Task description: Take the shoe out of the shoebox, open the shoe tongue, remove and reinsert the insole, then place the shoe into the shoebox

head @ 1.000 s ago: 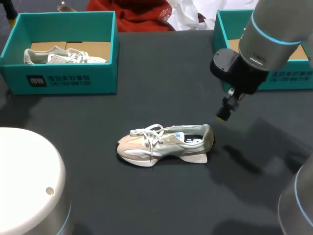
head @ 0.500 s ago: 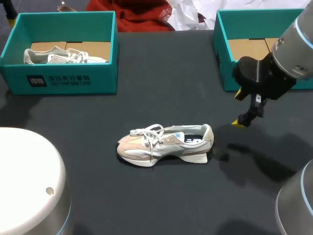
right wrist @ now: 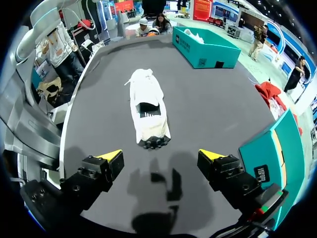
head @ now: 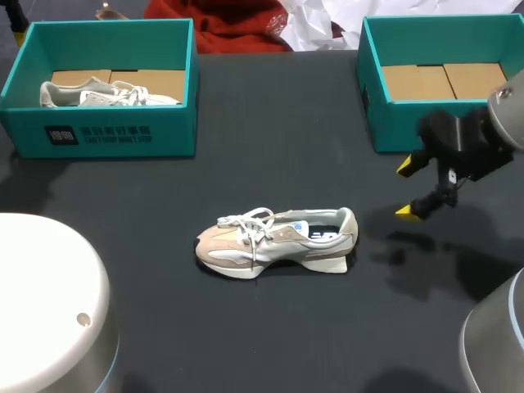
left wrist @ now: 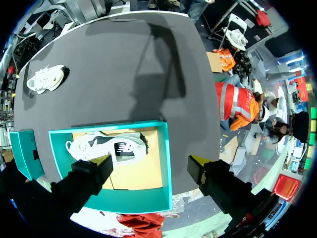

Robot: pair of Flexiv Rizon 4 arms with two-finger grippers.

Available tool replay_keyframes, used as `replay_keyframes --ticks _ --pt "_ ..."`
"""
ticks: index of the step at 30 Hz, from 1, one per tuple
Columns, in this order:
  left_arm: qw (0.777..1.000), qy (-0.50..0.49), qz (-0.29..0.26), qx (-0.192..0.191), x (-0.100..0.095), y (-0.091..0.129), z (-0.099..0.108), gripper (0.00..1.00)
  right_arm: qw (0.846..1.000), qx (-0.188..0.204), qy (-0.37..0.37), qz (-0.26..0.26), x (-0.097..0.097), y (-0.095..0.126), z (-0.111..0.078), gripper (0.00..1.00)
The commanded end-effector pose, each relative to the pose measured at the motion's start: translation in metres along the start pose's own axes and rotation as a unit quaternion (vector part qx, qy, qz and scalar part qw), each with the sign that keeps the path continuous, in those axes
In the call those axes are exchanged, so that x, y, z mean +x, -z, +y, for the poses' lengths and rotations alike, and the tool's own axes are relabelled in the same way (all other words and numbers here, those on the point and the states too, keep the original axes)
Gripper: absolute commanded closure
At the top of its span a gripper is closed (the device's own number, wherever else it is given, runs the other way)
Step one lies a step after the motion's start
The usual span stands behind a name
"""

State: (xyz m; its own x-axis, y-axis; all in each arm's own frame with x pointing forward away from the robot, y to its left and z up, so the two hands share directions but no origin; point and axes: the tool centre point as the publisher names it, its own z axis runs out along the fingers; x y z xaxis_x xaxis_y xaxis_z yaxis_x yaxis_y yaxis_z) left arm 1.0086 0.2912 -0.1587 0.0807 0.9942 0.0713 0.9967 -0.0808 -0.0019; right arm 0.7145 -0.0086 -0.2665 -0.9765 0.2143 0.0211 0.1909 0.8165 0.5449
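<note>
Shoe [head: 274, 241] lay on counter [head: 270, 155]; left box [head: 115, 135] behind it held second shoe [head: 106, 94], right box [head: 389, 127] cardboard [head: 442, 80]. Left fingers [left wrist: 104, 161] and right fingers [head: 405, 210] gaped wide, holding nothing.

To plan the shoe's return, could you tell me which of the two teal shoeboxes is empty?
The right shoebox, near the right gripper: only bare cardboard shows inside. The left shoebox holds a white shoe.
</note>
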Motion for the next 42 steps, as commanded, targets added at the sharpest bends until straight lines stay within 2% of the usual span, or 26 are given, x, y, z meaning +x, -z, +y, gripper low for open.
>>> replay_keyframes --ticks 1,16,19,34,37,41,42 --pt "1.000 0.000 0.001 0.000 0.000 0.000 0.000 0.00 0.999 -0.052 -0.005 0.005 -0.004 -0.008 -0.010 0.00" --pt "1.000 0.000 0.001 0.000 0.000 0.000 0.000 0.00 0.996 -0.090 -0.006 0.019 -0.009 -0.030 -0.038 0.00" --pt "1.000 0.000 0.001 0.000 0.000 0.000 0.000 0.00 0.995 -0.095 -0.031 0.025 -0.010 -0.033 -0.043 0.00" --pt "1.000 0.000 0.001 0.000 0.000 0.000 0.000 0.00 0.995 -0.095 -0.031 0.025 -0.010 -0.033 -0.043 0.00" --pt "1.000 0.000 0.001 0.000 0.000 0.000 0.000 0.00 0.990 -0.136 0.004 0.033 -0.009 -0.034 -0.044 0.00" --pt "1.000 0.000 0.001 0.000 0.000 0.000 0.000 0.00 0.976 -0.208 0.054 0.044 -0.008 -0.035 -0.043 0.00" --pt "1.000 0.000 0.001 0.000 0.000 0.000 0.000 0.00 0.975 -0.210 0.053 0.045 -0.008 -0.035 -0.044 0.00"
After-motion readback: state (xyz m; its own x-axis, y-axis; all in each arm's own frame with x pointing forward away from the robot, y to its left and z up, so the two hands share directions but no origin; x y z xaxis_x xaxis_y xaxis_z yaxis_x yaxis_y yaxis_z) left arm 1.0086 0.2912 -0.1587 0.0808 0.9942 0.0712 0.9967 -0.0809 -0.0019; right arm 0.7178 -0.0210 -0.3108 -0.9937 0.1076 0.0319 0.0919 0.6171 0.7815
